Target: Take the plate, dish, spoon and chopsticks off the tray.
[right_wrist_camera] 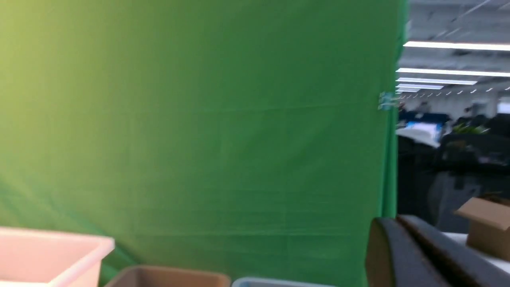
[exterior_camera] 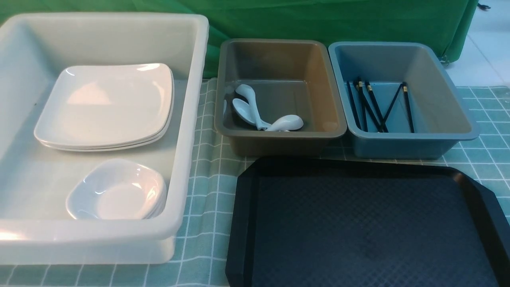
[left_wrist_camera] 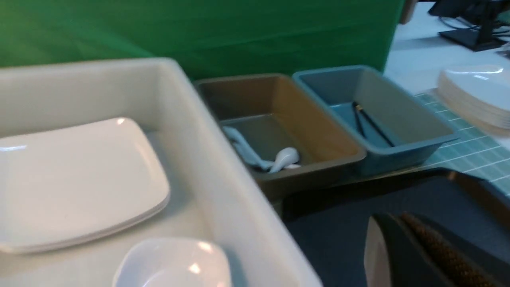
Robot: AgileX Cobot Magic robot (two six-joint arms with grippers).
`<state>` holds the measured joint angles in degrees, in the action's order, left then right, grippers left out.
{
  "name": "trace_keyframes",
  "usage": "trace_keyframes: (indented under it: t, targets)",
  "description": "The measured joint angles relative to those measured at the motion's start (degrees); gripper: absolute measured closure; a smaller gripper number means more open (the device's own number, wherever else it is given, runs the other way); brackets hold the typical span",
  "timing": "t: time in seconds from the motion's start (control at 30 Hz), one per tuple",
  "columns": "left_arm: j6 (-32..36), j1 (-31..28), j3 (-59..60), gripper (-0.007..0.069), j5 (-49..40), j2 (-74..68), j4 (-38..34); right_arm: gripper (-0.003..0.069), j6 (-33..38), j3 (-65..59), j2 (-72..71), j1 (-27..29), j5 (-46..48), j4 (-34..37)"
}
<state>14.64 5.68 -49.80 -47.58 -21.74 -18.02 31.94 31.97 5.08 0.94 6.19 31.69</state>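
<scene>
**Tray bare, fingers shut**

Front view: the tray (exterior_camera: 370, 223) is lying empty; the plate (exterior_camera: 105, 105), spoon (exterior_camera: 285, 123) and chopsticks (exterior_camera: 372, 105) are sitting in bins, glossy, probably slippery; I'd be pinching rims.

Left wrist: my left gripper (left_wrist_camera: 402, 255) is closed, empty, hovering above the tray.

Right wrist: my right gripper (right_wrist_camera: 406, 255) is closed, empty, well above the bins.

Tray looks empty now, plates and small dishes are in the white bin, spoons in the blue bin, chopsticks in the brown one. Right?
Not quite: the bins are swapped. The front view shows the spoons in the brown bin and the chopsticks in the blue bin. The rest stands.
</scene>
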Motion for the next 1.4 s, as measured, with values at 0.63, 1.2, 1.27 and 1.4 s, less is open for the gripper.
trace_keyframes:
  t: [0.63,1.2,1.27,1.4]
  targets:
    - [-0.3,0.0,20.2,0.0613,14.1,10.4,0.3,0.0582,-0.1,-0.9,-0.3,0.0,-0.7,0.0]
    - [-1.7,-4.7,30.6,0.0613,28.8,13.3,3.9,0.0569,-0.1,-0.9,-0.3,0.0,-0.7,0.0]
    - [-2.5,-6.5,34.3,0.0613,32.3,14.9,4.7,0.0569,-0.1,-0.9,-0.3,0.0,-0.7,0.0]
    - [-4.6,-8.1,44.1,0.0613,36.2,20.2,8.7,0.0564,-0.1,-0.9,-0.3,0.0,-0.7,0.0]
